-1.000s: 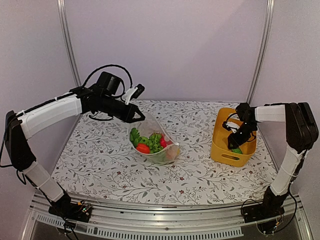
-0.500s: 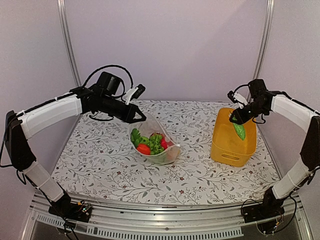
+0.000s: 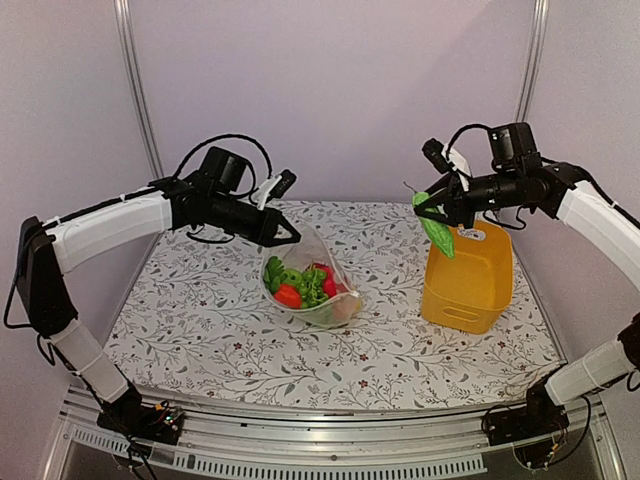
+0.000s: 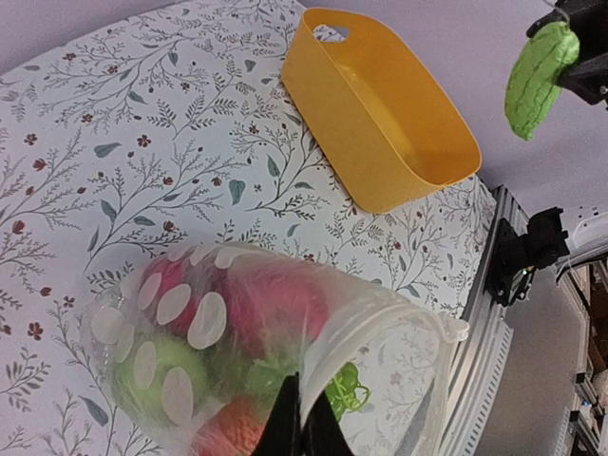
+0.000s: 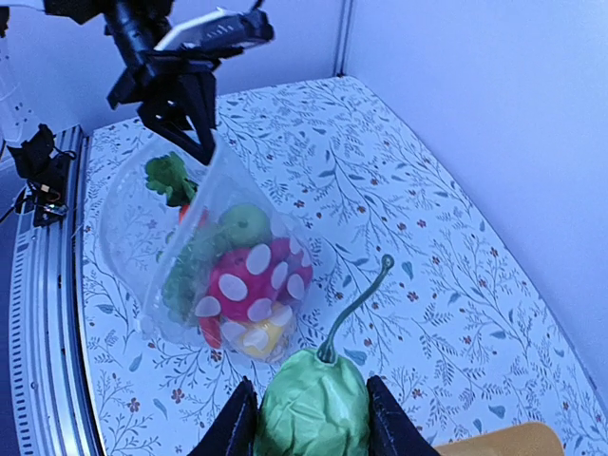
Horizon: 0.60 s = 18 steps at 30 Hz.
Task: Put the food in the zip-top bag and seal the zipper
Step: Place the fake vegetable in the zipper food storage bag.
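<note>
The zip-top bag [image 3: 312, 283], clear with white dots, lies mid-table, its mouth lifted and held wide. Inside it sits food: red, green and yellow pieces [image 4: 275, 313]. My left gripper [image 3: 291, 236] is shut on the bag's upper mouth edge, pinching the zipper strip [image 4: 380, 306] between its fingertips [image 4: 304, 432]. My right gripper [image 3: 426, 205] hangs in the air left of the yellow bin, shut on a green toy fruit [image 5: 313, 410] with a long curved stem. That fruit [image 3: 437, 231] dangles below the fingers, apart from the bag [image 5: 223, 261].
The yellow bin [image 3: 470, 278] stands at the right on the floral tablecloth; its inside [image 4: 389, 114] looks bare. The table's near rail [image 3: 330, 440] runs along the front. Grey walls close the back and sides.
My right gripper has risen out of the yellow bin with the green fruit and swung up and left toward the bag. The left arm and the bag have barely moved.
</note>
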Each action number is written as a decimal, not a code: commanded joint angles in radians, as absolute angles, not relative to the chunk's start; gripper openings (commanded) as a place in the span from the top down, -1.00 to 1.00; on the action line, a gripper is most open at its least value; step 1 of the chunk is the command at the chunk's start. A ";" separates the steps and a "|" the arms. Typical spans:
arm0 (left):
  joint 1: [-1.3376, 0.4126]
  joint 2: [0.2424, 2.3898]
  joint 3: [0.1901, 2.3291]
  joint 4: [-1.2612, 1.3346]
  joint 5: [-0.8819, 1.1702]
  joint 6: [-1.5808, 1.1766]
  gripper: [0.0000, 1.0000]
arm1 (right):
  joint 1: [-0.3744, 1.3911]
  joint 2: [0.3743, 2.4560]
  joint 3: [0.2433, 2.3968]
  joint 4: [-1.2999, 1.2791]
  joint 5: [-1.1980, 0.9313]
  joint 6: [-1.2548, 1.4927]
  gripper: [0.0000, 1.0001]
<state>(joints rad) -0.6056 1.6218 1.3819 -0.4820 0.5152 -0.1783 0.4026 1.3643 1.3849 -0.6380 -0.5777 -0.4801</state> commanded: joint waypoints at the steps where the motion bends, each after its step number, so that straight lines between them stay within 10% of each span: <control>1: -0.594 1.648 1.376 -0.435 0.541 -0.189 1.00 | 0.547 1.416 1.496 -0.647 -0.620 -0.525 0.64; 18: -0.582 1.633 1.364 -0.437 0.568 -0.185 1.00 | 0.980 1.748 1.832 -0.663 -0.422 -0.683 0.75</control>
